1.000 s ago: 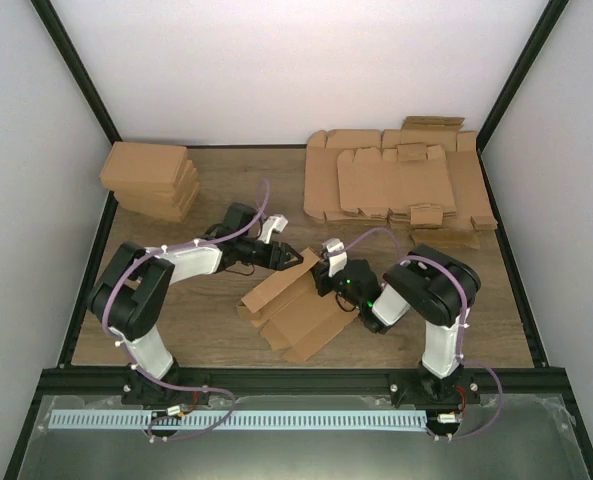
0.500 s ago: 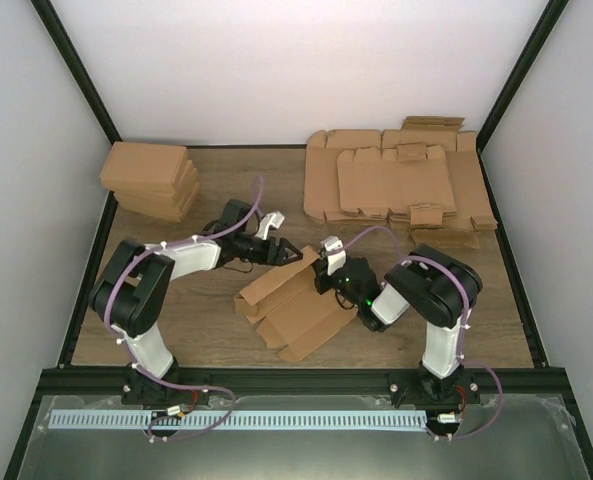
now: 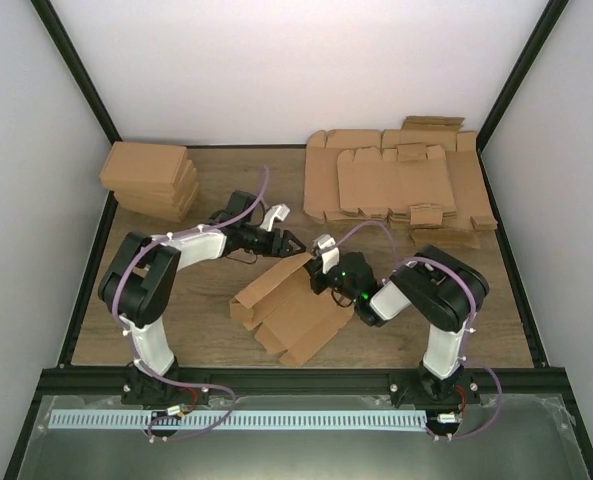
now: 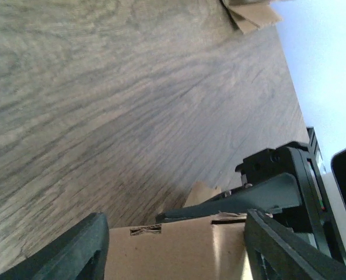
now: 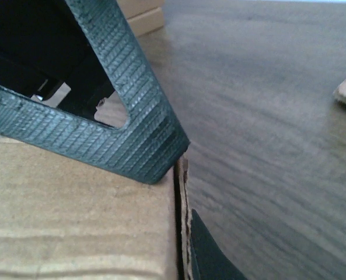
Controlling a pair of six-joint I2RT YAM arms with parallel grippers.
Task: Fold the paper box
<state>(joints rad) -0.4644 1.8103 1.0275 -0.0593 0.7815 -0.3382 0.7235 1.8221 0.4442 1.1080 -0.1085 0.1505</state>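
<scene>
The paper box is a light-brown creased cardboard piece lying mid-table, its far flap raised. My right gripper is shut on the far edge of that flap. In the right wrist view the thin cardboard edge sits pinched between the two dark fingers. My left gripper is open just behind the raised flap. In the left wrist view its jaws straddle the cardboard without closing on it, and the right gripper shows on the other side.
A stack of folded brown boxes stands at the back left. Many overlapping flat cardboard sheets lie at the back right. Black frame rails edge the wooden table.
My right gripper has barely moved, keeping the box's far flap raised, and the box slid slightly left. My left gripper has moved slightly away, still at the raised flap.
</scene>
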